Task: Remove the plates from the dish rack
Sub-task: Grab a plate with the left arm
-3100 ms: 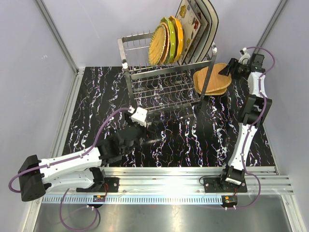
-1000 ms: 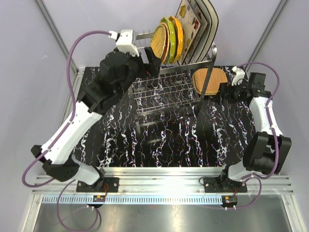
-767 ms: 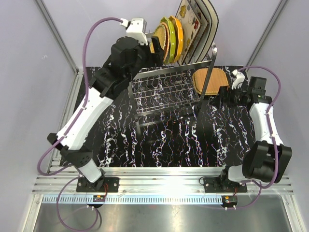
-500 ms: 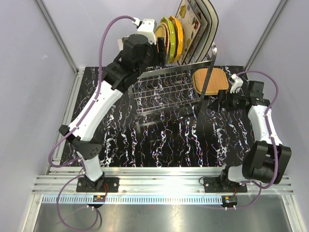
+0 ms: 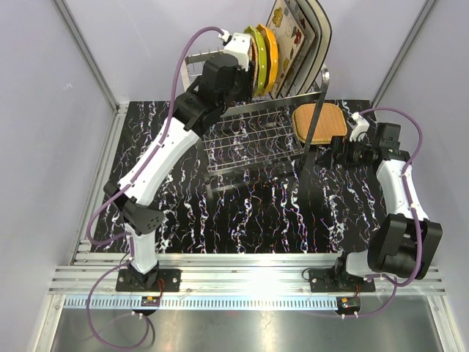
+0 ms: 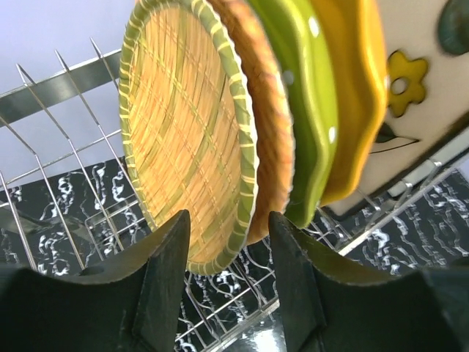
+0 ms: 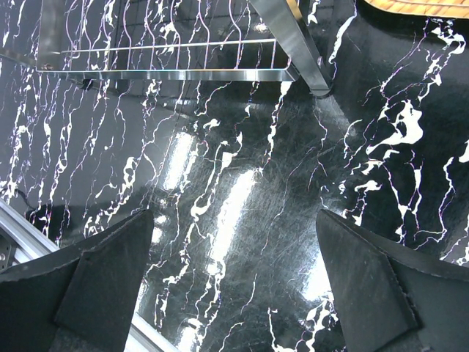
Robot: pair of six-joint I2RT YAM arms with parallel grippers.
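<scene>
The dish rack (image 5: 249, 125) holds upright plates at its top right. In the left wrist view a tan woven plate with a green rim (image 6: 190, 147) stands in front of a browner woven one (image 6: 275, 154). Behind them come a green scalloped plate (image 6: 304, 110), an orange one (image 6: 352, 88) and a flowered cream one (image 6: 418, 81). My left gripper (image 6: 229, 253) is open, and its fingers (image 6: 165, 279) straddle the lower rims of the two woven plates. In the top view that gripper (image 5: 245, 67) hides them. My right gripper (image 5: 334, 152) is open over bare table.
A stack of tan woven plates (image 5: 320, 123) lies on the black marbled table (image 5: 278, 213) right of the rack, just beyond my right gripper. The rack's corner post (image 7: 293, 44) stands ahead of the right fingers. Grey walls close in on three sides.
My left arm has risen and reached forward to the woven plates, and its jaws have narrowed around their rims. The right arm has drawn back from the stack.
</scene>
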